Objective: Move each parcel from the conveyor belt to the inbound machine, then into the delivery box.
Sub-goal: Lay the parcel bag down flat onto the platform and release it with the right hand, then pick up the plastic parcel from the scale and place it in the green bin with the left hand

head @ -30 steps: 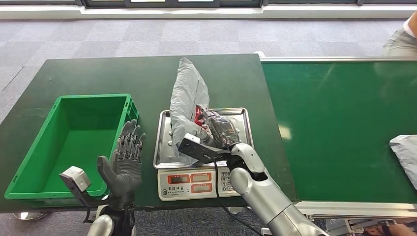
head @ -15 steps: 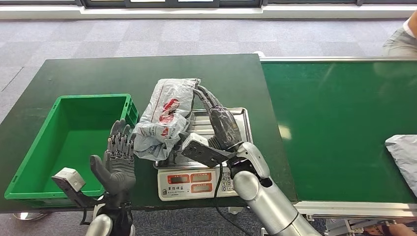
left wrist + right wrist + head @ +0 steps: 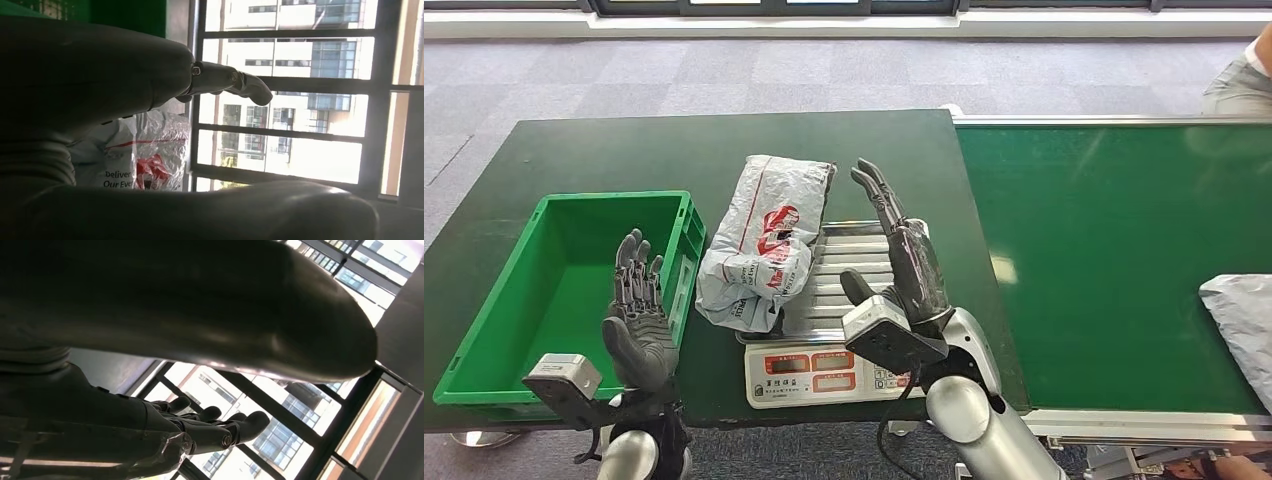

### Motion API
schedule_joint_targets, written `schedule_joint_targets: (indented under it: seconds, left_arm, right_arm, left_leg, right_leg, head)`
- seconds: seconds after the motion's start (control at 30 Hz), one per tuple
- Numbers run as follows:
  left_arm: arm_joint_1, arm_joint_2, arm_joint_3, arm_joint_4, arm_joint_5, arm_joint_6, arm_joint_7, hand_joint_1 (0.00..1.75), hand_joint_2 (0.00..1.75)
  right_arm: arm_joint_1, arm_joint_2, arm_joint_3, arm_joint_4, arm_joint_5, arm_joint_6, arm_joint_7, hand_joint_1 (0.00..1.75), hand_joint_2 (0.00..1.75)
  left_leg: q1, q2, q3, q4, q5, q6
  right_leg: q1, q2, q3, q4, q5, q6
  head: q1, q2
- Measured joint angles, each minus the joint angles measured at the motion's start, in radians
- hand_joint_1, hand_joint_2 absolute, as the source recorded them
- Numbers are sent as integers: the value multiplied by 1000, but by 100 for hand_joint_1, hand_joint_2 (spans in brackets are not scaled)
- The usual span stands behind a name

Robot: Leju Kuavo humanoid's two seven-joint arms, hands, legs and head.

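Parcel [image 3: 762,243] half on scale [image 3: 828,366], both hands [image 3: 902,262] [image 3: 638,322] spread, empty.

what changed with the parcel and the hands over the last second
The right hand let go of the grey parcel, which tipped left off the scale toward the green box and now lies half on the table. The left hand drifted left, open. Scale and box stayed put.

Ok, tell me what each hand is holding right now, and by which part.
Nothing is held. The right hand is open above the scale, beside the parcel; the left hand is open at the green box.
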Motion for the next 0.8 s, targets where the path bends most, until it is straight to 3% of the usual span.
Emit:
schedule_joint_targets:
  seconds: [0.03, 0.17, 0.3, 0.47, 0.8]
  left_arm:
    - [-13, 6, 0, 0, -41, -1, 5, 0, 0]
    - [-75, 27, -3, 9, -202, -8, 46, 0, 175]
    - [-185, 59, -38, 73, -382, -6, 100, 0, 175]
    - [-313, 103, -96, 190, -426, -16, 125, 0, 175]
    - [-366, 130, -137, 260, -427, -12, 125, 0, 175]
  right_arm:
    - [12, -4, -4, -18, -4, -4, -6, 0, 0]
    - [47, -18, -13, -64, -14, -10, -23, 0, 0]
    - [75, -29, -14, -92, -30, -10, -35, 0, 0]
    - [90, -44, -14, -106, -49, -10, -40, 0, 0]
    - [95, -55, -14, -111, -52, -12, -46, 0, 0]
  left_leg:
    - [0, 0, 0, 0, 0, 0]
    - [0, 1, 1, 0, 0, 0]
    - [0, 0, 1, 0, 1, 0]
    - [0, 4, 1, 0, 2, -1]
    - [0, 3, 0, 0, 1, -1]
  right_leg:
    - [0, 0, 0, 0, 0, 0]
    - [0, 1, 0, 0, 0, 0]
    - [0, 0, 0, 0, 1, -1]
    - [0, 2, 0, 0, 3, -2]
    - [0, 3, -1, 0, 3, -2]
  head:
    - [0, 0]
    - [0, 0]
    - [0, 0]
    - [0, 0]
    - [0, 0]
